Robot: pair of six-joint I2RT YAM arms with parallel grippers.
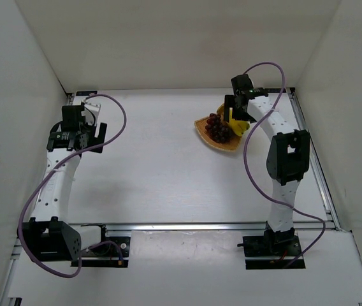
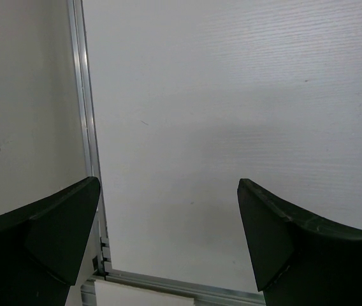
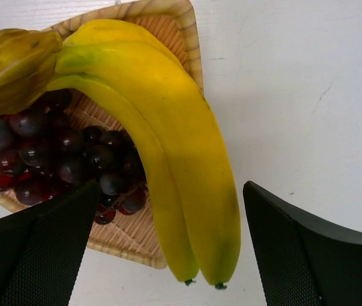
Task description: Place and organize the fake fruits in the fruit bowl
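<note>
Wicker fruit bowl (image 3: 127, 245) holds grapes (image 3: 47, 153) at 9 o'clock, bananas (image 3: 168, 134) at 3 o'clock; my right gripper (image 3: 170, 191) wide open, empty.

This is a robotics lab test cell rather than a lived-in room. Plain white panels (image 1: 15, 95) wall in a white desk (image 1: 149, 172) on three sides. Aluminium rails (image 1: 187, 225) frame the desk, and two black-and-white robot arms, the left arm (image 1: 57, 178) and the right arm (image 1: 283, 172), are bolted at its near edge, with purple cables (image 1: 252, 172) looping loose beside them. The bananas (image 3: 168, 127) in the fruit bowl (image 3: 130, 245) have a moulded, plastic sheen, like props
</note>
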